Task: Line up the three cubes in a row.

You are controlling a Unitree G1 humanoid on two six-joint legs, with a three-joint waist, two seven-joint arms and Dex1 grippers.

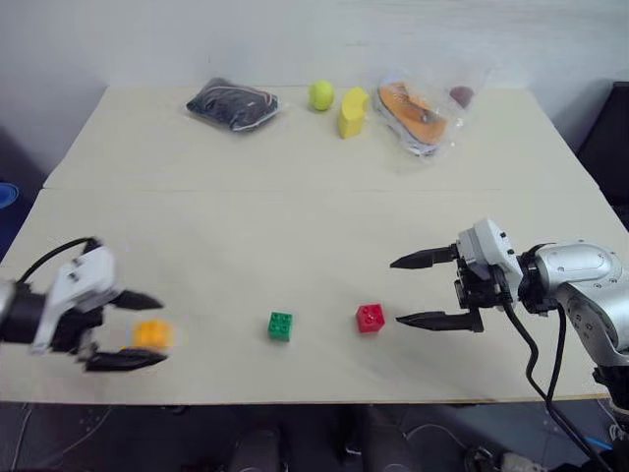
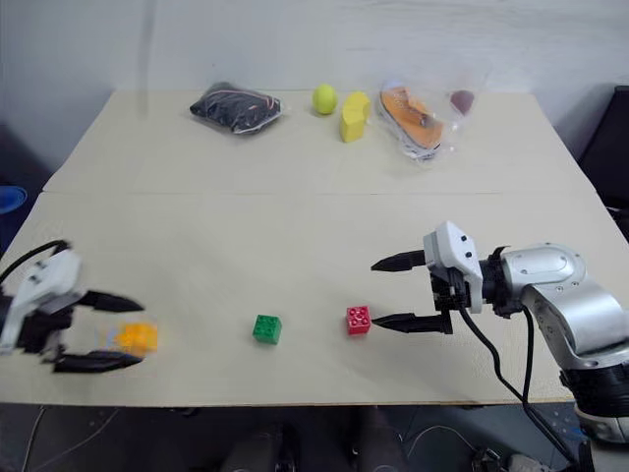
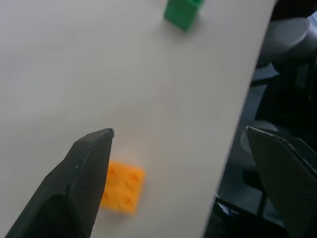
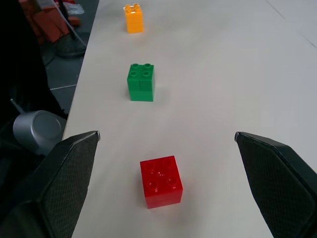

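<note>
Three cubes stand in a row near the table's front edge: the orange-yellow cube (image 1: 152, 334) at the left, the green cube (image 1: 280, 325) in the middle and the red cube (image 1: 370, 318) at the right. My left gripper (image 1: 160, 328) is open, one finger on either side of the orange-yellow cube (image 3: 123, 187), which rests on the table unheld. My right gripper (image 1: 396, 291) is open just right of the red cube (image 4: 160, 181), pointing left along the row, with nothing between its fingers. The right wrist view looks along the row past the green cube (image 4: 140, 82) to the orange-yellow cube (image 4: 133, 18).
At the table's far side lie a black bag (image 1: 233, 103), a yellow-green ball (image 1: 320, 94), a yellow curved block (image 1: 353, 111) and a clear bag (image 1: 418, 116) with an orange item inside. The table's front edge (image 1: 295, 401) runs close in front of the cubes.
</note>
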